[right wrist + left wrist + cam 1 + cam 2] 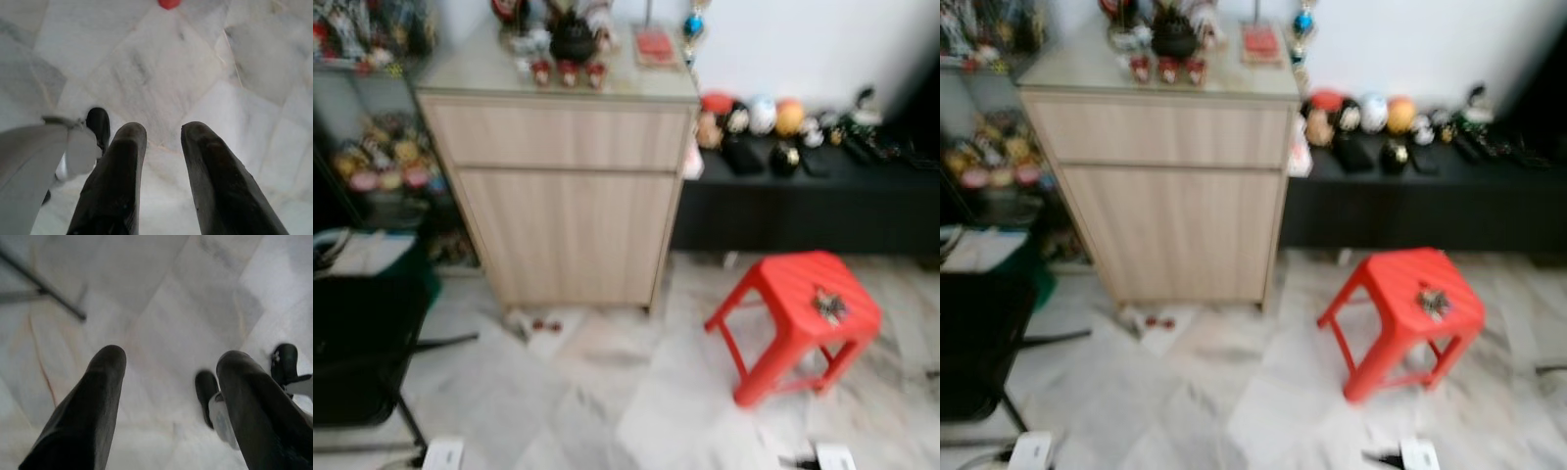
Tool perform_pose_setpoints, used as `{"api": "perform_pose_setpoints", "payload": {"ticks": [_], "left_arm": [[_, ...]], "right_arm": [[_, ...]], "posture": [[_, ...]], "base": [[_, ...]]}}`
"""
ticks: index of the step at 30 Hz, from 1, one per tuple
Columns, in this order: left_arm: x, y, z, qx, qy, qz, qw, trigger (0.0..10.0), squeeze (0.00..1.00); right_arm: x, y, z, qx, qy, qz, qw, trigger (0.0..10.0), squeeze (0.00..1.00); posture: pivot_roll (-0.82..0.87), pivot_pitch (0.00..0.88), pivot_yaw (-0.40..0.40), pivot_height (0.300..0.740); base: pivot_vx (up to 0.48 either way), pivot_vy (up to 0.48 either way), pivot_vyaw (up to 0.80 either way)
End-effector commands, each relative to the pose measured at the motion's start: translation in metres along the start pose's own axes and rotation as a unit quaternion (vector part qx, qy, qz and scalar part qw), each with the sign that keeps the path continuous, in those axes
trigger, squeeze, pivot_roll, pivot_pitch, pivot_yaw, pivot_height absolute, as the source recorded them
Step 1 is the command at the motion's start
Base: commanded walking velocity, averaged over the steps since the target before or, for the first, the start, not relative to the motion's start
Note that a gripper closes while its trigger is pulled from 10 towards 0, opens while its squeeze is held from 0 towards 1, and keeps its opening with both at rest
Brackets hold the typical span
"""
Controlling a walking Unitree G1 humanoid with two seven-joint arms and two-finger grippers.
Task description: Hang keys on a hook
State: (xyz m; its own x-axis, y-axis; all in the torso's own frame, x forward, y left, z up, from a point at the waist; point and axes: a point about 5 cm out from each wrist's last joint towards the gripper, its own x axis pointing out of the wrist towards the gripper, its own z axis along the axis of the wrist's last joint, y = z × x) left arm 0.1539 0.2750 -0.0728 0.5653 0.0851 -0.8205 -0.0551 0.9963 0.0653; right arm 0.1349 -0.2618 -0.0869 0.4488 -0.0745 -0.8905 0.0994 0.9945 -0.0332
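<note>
Keys (829,305) lie on the red stool (803,294), right of the wooden cabinet (563,191). Left pincer (168,377) hangs over marble floor (161,308), fingers wide apart, empty. Right pincer (164,134) narrow, empty.

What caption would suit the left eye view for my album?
Blurred view of a home: keys lying on a red stool on the marble floor, beside a wooden cabinet topped with ornaments.

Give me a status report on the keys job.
Both grippers, left and right, open and empty over marble floor. Keys lying on red stool. Wooden cabinet stands left of it.
</note>
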Motion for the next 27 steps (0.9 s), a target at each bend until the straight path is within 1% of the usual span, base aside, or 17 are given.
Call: {"api": "perform_pose_setpoints", "payload": {"ticks": [1, 3, 4, 8, 13, 18, 23, 27], "left_arm": [[-0.002, 0.0012, -0.0073, 0.01, 0.012, -0.005, 1.0, 10.0, 0.0], [-0.002, 0.0014, -0.0073, 0.013, 0.013, -0.006, 1.0, 10.0, 0.0], [-0.0024, 0.0023, -0.0076, 0.021, 0.015, -0.006, 1.0, 10.0, 0.0], [-0.0028, 0.0027, -0.0085, 0.027, 0.016, -0.006, 0.999, 10.0, 0.0], [-0.003, 0.0024, -0.0096, 0.023, 0.016, -0.006, 1.0, 10.0, 0.0], [-0.0029, 0.0023, -0.0093, 0.028, 0.015, -0.005, 0.999, 10.0, 0.0], [-0.0029, 0.003, -0.0085, 0.024, 0.013, -0.001, 1.0, 10.0, 0.0], [-0.0033, 0.005, -0.0085, 0.02, 0.014, 0.003, 1.0, 10.0, 0.0]], "right_arm": [[-0.0004, 0.0004, -0.0058, 0.002, 0.01, -0.003, 1.0, 10.0, 0.0], [-0.0004, 0.0007, -0.0062, 0.006, 0.009, -0.003, 1.0, 10.0, 0.0], [-0.0004, 0.0013, -0.0074, 0.011, 0.01, -0.004, 1.0, 10.0, 0.0], [-0.0005, 0.0013, -0.009, 0.012, 0.013, -0.005, 1.0, 10.0, 0.0], [-0.0009, 0.0002, -0.0097, 0.009, 0.015, -0.006, 1.0, 10.0, 0.0], [-0.001, -0.0001, -0.0093, 0.011, 0.013, -0.005, 1.0, 10.0, 0.0], [-0.0009, -0.0001, -0.0086, 0.012, 0.012, -0.005, 1.0, 10.0, 0.0], [-0.0007, 0.0005, -0.0088, 0.015, 0.013, -0.005, 1.0, 10.0, 0.0]], "posture": [[-0.11, 0.0, 0.001, 0.74], [-0.11, 0.0, 0.001, 0.74], [-0.12, 0.0, 0.007, 0.74], [-0.11, 0.0, 0.004, 0.74], [-0.11, 0.0, -0.001, 0.74], [-0.1, 0.0, -0.004, 0.74], [-0.1, 0.0, -0.007, 0.74], [-0.1, 0.009, -0.004, 0.74]], "base": [[0.0, 0.0, -0.61], [0.0, 0.0, -0.61], [0.0, 0.0, -0.61], [0.0, 0.0, -0.61], [0.0, -0.053, -0.61], [0.0, 0.0, -0.61], [0.0, -0.291, -0.61], [0.0, 0.0, -0.61]]}}
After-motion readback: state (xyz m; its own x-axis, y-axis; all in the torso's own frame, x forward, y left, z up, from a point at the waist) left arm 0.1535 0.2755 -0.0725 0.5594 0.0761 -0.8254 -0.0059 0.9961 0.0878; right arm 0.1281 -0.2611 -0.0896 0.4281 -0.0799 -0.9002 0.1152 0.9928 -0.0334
